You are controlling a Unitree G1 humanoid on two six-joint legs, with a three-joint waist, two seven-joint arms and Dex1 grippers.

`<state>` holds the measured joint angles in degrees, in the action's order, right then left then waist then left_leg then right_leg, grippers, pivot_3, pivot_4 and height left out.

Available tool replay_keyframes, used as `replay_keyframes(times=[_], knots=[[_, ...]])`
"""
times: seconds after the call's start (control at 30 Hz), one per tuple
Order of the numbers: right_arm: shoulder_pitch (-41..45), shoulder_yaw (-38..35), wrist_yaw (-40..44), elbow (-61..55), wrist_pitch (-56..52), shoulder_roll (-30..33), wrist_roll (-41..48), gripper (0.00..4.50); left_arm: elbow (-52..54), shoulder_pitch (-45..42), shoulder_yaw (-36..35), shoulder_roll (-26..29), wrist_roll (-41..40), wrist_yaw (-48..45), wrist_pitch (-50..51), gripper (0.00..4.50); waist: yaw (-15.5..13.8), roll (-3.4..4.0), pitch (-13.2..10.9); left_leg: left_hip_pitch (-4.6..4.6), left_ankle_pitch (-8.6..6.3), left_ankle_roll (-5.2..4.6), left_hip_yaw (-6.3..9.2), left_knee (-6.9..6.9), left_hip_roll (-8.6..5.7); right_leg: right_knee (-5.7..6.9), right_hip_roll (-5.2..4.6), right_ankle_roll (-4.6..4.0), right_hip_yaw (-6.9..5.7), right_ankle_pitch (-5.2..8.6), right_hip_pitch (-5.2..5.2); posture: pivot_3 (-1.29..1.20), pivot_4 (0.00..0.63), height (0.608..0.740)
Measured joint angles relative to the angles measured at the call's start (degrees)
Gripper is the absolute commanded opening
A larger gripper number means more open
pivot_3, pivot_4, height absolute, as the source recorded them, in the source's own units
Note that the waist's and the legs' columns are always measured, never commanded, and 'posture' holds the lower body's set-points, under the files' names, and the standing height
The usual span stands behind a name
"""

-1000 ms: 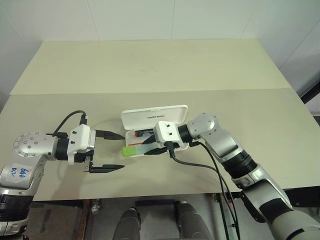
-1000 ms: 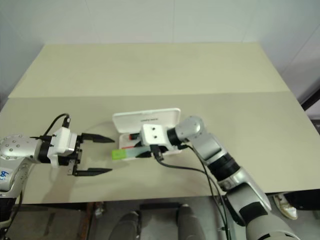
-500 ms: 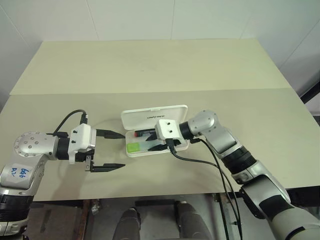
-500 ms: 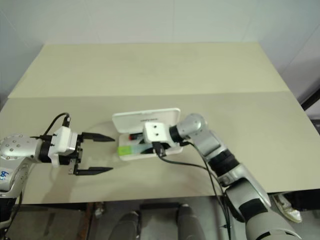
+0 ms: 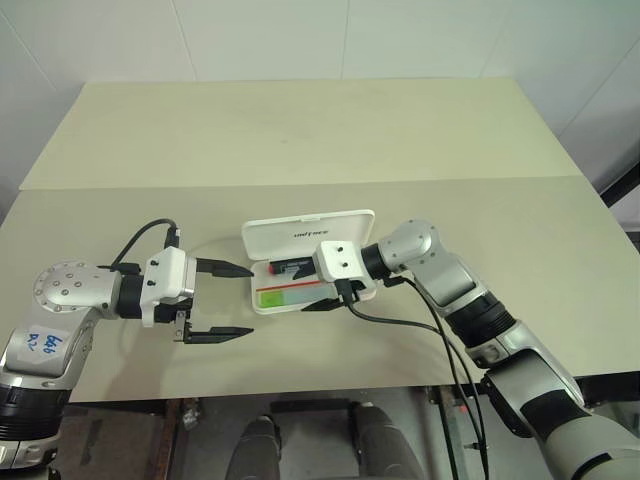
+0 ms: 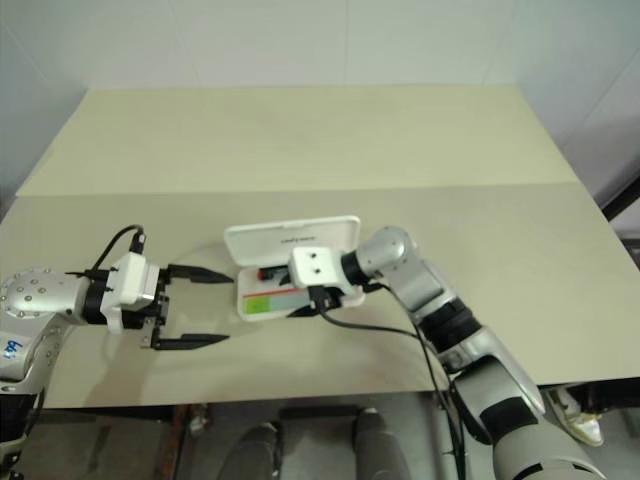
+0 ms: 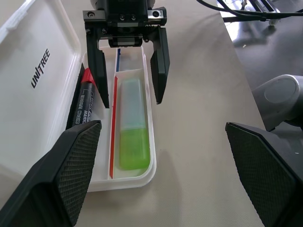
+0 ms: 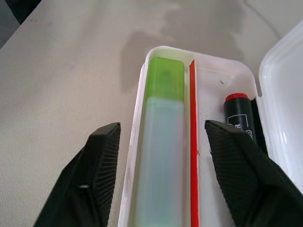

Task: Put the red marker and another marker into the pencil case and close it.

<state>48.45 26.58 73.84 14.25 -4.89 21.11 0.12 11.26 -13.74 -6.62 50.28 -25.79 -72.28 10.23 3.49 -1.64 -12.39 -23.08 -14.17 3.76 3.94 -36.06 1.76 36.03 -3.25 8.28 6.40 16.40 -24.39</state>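
Glossy white plastic pencil case (image 7: 38, 71), matt table (image 5: 300, 130), textured black fingers (image 8: 99, 165)

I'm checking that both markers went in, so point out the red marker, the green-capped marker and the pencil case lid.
red marker (image 7: 84, 101): left wrist view, on its black barrel.
green-capped marker (image 7: 133, 147): left wrist view, on its green cap.
pencil case lid (image 5: 305, 233): left eye view, on the open lid's inner face.

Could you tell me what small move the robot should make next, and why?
Probably back the right tool away from the case so the lid can be swung shut. Both the red marker and the green marker lie in the tray, the right tool's jaws stand apart, gripping nothing, and the lid is open.
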Motion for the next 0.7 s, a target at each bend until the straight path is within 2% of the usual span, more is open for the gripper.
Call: replay_keyframes(times=[0.23, 0.33, 0.57, 0.7], knots=[[0.0, -0.3, 0.1, -0.8, -0.6, 0.1, 0.5, 2.80, -0.2, -0.8, 0.3, -0.1, 0.0, 0.0, -0.2, 4.50, 0.0, 0.00, 0.0, 0.00, 0.00, 0.00, 0.00, 0.00, 0.00, 0.00, 0.00, 0.00, 0.00, 0.00, 0.00, 0.00, 0.150, 0.740], [-0.2, -1.2, 1.0, -5.3, -3.5, 2.1, 2.3, 2.80, -0.6, -1.2, 0.7, -0.2, 0.0, 0.0, -0.4, 4.50, -0.1, 0.01, 0.0, -0.01, 0.00, 0.00, 0.00, 0.01, 0.00, 0.00, 0.00, 0.00, 0.00, 0.00, -0.01, 0.00, 0.150, 0.740], [-8.5, -5.5, 2.3, -20.8, -13.2, 12.3, 7.5, 2.80, -0.9, -1.9, 1.5, -1.5, 0.0, 0.0, -0.8, 4.50, -0.5, -0.01, 0.0, -0.04, 0.00, 0.00, 0.00, -0.02, -0.02, -0.05, -0.01, 0.00, 0.00, 0.00, 0.00, 0.00, 0.150, 0.740], [-14.4, -11.7, 1.3, -29.9, -20.8, 19.2, 11.7, 2.80, -0.9, -2.2, 2.3, -2.7, 0.0, 0.0, -0.8, 4.50, -0.4, -0.01, 0.0, -0.01, 0.00, 0.00, 0.00, -0.04, -0.02, -0.02, 0.00, 0.00, 0.00, 0.00, 0.01, 0.00, 0.150, 0.740]])
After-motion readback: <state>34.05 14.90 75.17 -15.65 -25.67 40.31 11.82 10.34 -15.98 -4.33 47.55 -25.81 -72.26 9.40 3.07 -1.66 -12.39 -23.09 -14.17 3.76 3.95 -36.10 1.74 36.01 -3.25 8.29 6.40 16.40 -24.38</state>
